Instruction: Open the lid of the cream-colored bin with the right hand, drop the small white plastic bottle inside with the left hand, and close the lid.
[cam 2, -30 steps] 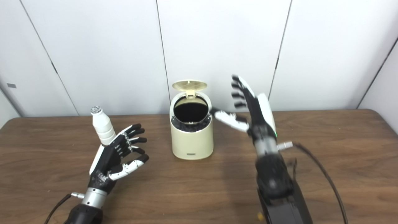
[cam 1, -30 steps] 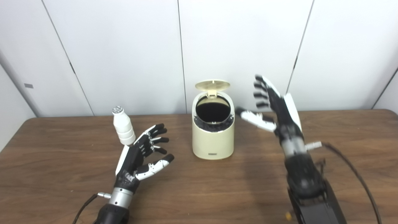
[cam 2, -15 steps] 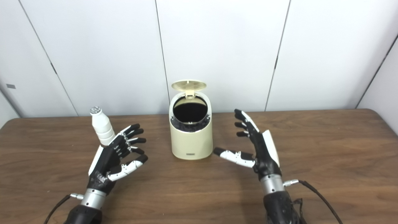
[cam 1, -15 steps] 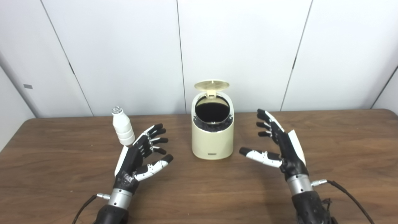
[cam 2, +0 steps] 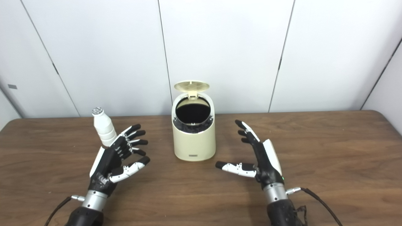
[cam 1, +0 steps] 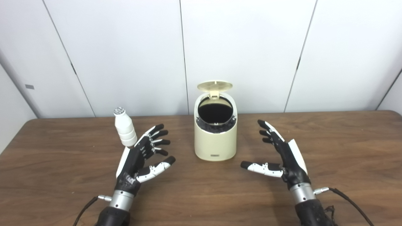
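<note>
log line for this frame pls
stage: lid open, bottle pending | left hand: open, beside bottle | right hand: open, right of bin | bottle: upright on table

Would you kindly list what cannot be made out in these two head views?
- Bin inside: only black past the raised lid, so its contents are unknown, both views.
- Small label on the bin's front: too small to read.
- Bottle base's edge: partly hidden behind the left hand, both views.
- Right hand forearm: cut off by the bottom edge.

We see bare table between our two hands and the bin, and its lid stands up, leaving the hole open.
</note>
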Robot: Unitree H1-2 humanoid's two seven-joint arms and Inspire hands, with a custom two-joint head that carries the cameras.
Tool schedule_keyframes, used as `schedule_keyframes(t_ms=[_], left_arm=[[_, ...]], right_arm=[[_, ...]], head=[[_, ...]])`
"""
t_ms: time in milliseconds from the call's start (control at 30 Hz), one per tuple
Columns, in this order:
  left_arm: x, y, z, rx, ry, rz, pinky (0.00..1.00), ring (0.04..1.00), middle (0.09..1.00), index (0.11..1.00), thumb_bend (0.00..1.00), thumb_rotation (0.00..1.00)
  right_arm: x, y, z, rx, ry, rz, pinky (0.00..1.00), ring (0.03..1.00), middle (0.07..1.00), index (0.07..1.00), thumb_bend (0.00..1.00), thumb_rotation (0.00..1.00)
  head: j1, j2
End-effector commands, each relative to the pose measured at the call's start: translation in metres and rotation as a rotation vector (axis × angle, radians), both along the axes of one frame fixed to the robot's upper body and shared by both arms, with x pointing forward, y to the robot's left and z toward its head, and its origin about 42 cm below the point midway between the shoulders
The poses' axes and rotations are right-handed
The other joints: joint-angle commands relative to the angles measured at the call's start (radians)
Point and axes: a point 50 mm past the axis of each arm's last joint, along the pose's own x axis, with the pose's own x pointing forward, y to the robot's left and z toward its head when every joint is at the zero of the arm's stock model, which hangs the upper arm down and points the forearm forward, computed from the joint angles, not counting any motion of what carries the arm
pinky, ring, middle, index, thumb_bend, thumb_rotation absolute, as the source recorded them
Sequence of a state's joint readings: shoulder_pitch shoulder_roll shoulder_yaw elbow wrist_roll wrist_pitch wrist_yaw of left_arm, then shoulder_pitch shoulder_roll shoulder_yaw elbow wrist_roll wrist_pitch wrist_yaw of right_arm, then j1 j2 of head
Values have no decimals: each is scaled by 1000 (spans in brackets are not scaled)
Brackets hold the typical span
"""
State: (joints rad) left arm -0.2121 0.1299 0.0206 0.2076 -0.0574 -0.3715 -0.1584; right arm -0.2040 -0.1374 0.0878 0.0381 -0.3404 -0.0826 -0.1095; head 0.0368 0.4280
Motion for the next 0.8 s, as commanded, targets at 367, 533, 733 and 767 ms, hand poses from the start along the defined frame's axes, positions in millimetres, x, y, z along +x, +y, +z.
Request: schedule_keyframes(t_ms=[367, 533, 733, 767], left_arm=[[3, -6, 10, -2, -53, 3, 566, 722, 820, 861, 658, 117], [-1, -11, 8, 19, -50, 10, 560, 702, 790, 826, 651, 74], [-4, -21, 0, -12, -35, 33, 547, 665, 739, 780, 676, 118], [-4, -24, 0, -29, -29, 35, 536, 661, 738, 780, 688, 152]], right_arm=[[5, 0, 18, -3, -79, 24, 817, 874, 920, 899, 822, 272], [1, -4, 19, -2, -84, 20, 809, 874, 914, 896, 812, 236], [-1, -17, 17, -9, -79, 19, 799, 869, 914, 905, 794, 162], [0, -20, 16, -3, -76, 18, 795, 868, 917, 910, 793, 155]], head=[[54, 6], [125, -2], [273, -30], [296, -36]])
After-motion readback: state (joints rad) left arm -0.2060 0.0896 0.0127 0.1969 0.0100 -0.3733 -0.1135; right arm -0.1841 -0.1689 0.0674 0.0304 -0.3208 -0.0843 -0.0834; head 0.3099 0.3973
